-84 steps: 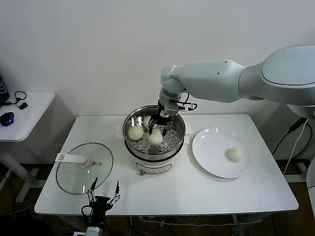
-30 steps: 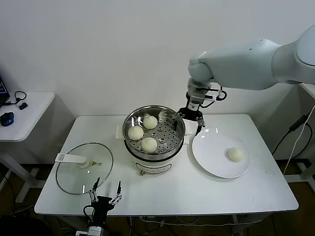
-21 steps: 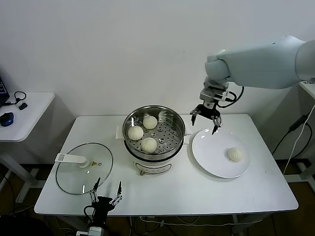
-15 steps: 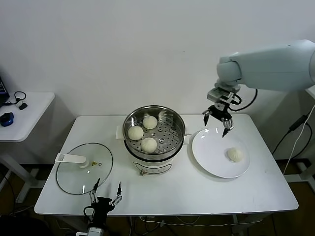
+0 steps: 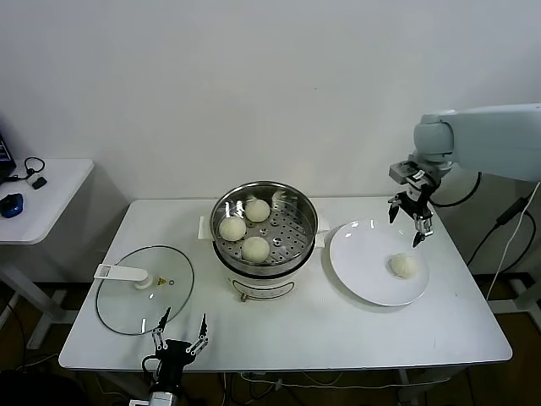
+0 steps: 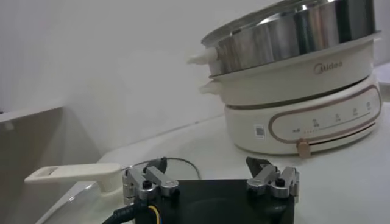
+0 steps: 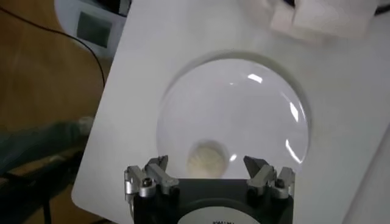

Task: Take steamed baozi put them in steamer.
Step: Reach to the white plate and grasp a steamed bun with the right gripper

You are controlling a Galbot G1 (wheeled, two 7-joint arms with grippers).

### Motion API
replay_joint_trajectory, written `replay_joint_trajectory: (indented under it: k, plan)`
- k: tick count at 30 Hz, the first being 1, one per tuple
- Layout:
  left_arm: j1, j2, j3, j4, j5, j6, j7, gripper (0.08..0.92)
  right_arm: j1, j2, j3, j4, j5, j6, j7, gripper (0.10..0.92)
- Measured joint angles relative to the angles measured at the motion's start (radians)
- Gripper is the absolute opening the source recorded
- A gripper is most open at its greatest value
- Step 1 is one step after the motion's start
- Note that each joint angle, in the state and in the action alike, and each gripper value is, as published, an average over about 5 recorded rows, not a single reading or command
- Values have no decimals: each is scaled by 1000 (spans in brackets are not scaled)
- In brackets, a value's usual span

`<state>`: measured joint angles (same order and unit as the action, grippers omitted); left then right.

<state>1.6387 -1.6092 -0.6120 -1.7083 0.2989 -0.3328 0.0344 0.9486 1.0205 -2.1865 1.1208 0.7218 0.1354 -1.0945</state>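
Observation:
Three cream-white baozi (image 5: 243,229) lie on the perforated tray of the shiny steel steamer (image 5: 292,247) at mid-table. A fourth baozi (image 5: 403,266) rests alone on the white plate (image 5: 359,262) to the right; in the right wrist view that baozi (image 7: 205,159) shows just beyond the fingers. My right gripper (image 5: 412,219) hangs open and empty above the plate's far edge, a little behind the bun. My left gripper (image 5: 178,334) stands open and empty at the table's front edge, pointing toward the steamer (image 6: 292,36).
A round glass lid (image 5: 145,289) with a white handle lies at the table's front left, just ahead of the left gripper. A small side table (image 5: 51,182) with a mouse and cable stands at far left. The wall runs close behind the table.
My right arm has swung from over the steamer rightward to above the plate, its gripper opening wider. The front bun in the steamer has been set in place; the other two buns and the left arm have not moved.

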Motion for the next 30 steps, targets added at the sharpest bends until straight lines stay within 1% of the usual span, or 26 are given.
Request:
replay_joint_trajectory:
  k: [14,30]
  plan:
    - [1,0,-15,14,0,-6,-3,823,-160,-44,112,-134,-81,-31,-7,823]
    - [3,0,-16,25,1,-7,-4,823,-335,-71,244,-239,-154,-60,13,823]
